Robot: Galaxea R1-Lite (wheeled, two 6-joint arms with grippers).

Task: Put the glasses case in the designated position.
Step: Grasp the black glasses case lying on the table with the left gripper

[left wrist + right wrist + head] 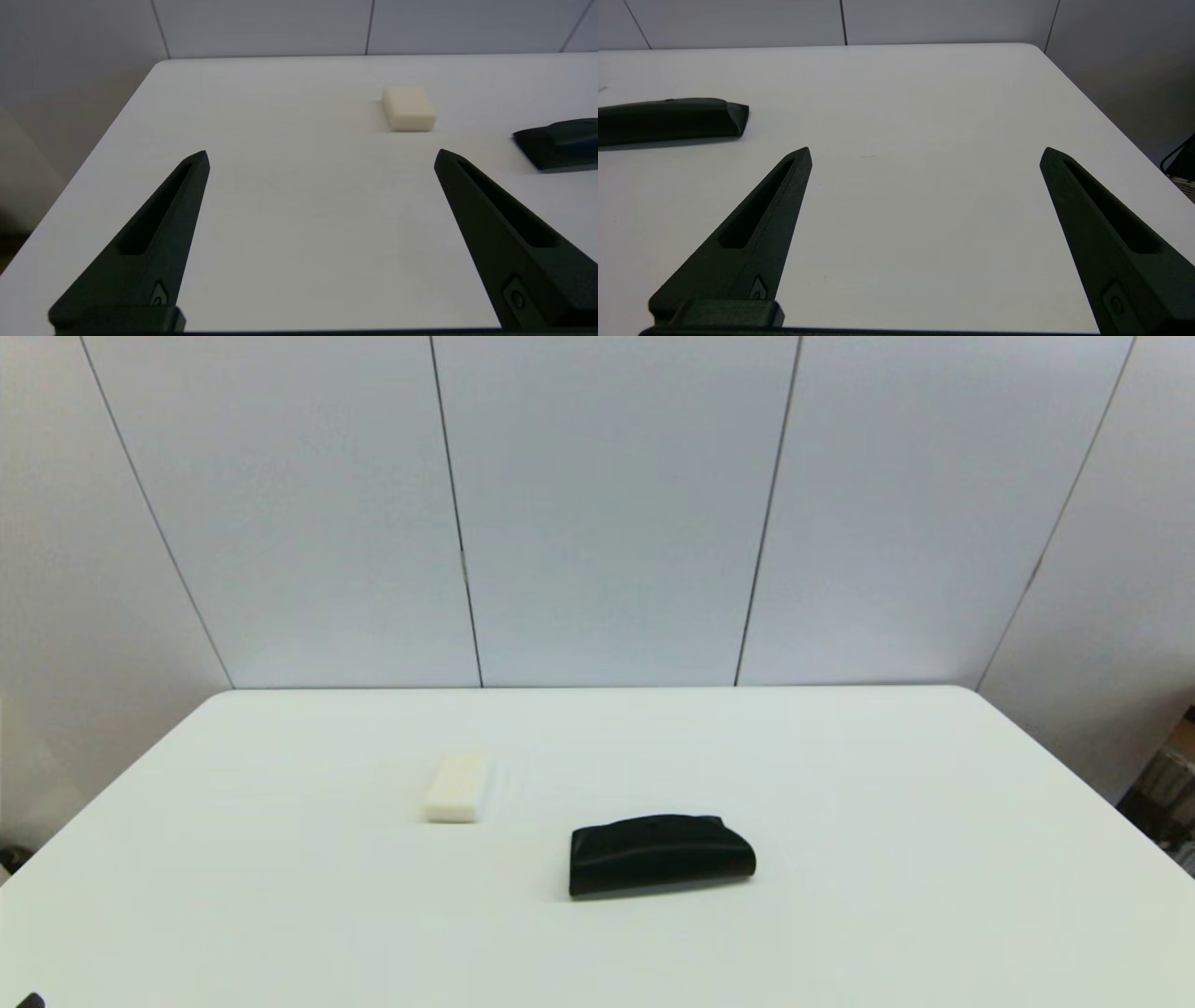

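Right wrist view: right gripper fingers wide, glasses case well off to one side; left gripper likewise wide. Closing off-centre on its domed top risks slipping.

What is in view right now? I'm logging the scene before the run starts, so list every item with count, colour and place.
glasses case: one, matte black, lying on the table near the middle, slightly toward the robot's right, nothing touching it.
cream block: one, cream-white, on the table to the left of the case and a little farther from the robot, apart from it.
table: one, white, filling the lower part of the head view.
wall panels: pale grey, behind the table's far edge.
left gripper: one, black fingers, open, holding nothing, above the table's near left side.
right gripper: one, black fingers, open, holding nothing, above the table's near right side.
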